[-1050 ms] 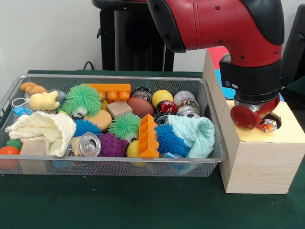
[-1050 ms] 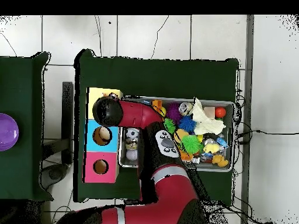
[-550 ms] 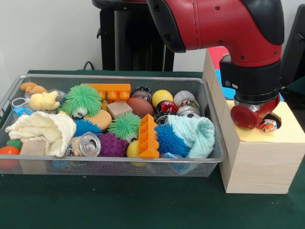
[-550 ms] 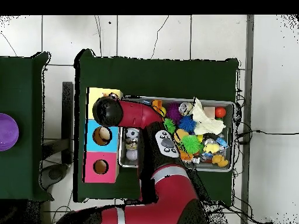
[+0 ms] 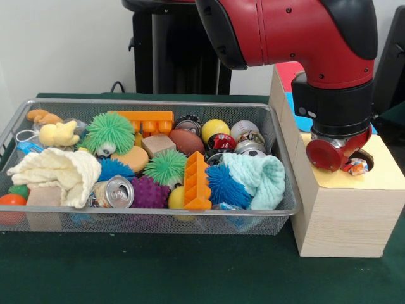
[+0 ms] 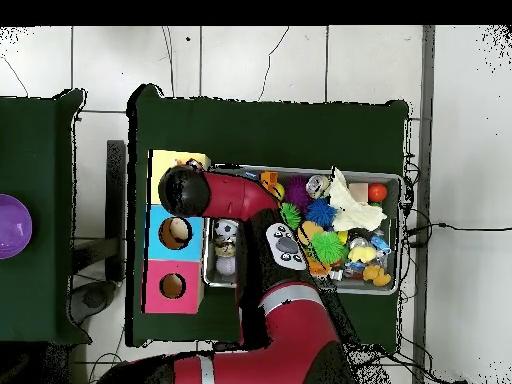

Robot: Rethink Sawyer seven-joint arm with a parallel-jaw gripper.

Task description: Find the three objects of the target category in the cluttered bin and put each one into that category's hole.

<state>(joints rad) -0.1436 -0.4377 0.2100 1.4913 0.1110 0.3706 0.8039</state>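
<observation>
0 change: claw (image 5: 352, 163) still over yellow hole (image 5: 362, 161).

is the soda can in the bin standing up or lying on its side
Lying on its side. In the front view the can shows its round top with the pull-tab opening facing the camera, resting low among the toys near the bin's front wall.

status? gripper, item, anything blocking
Gripper over yellow hole, fingers hidden. Crumpled wrapper at the hole's rim. Bin full. No blockage seen.
</observation>
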